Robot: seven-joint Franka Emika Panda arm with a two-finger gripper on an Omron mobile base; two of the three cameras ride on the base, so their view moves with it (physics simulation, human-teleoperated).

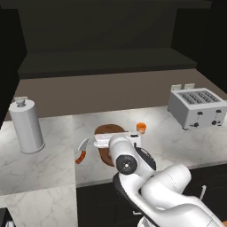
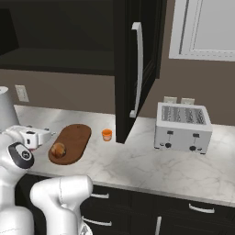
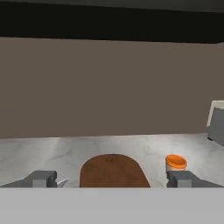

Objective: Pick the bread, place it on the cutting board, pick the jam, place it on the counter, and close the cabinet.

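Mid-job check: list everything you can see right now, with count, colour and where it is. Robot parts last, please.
bread: one, golden-brown, on the near end of the cutting board
cutting board: one, reddish-brown, on the counter ahead of the arm
jam: one, orange, on the counter just beyond the board's right side
counter: one, white-grey marble
cabinet: one, black, above the counter, door standing open
toaster: one, silver, on the counter at the right
knife: one, orange handle, left of the board
canister: one, grey, on the counter at the far left
wall outlets: two, pale, behind the toaster
hand: one, dark fingertips spread apart, empty, above the board
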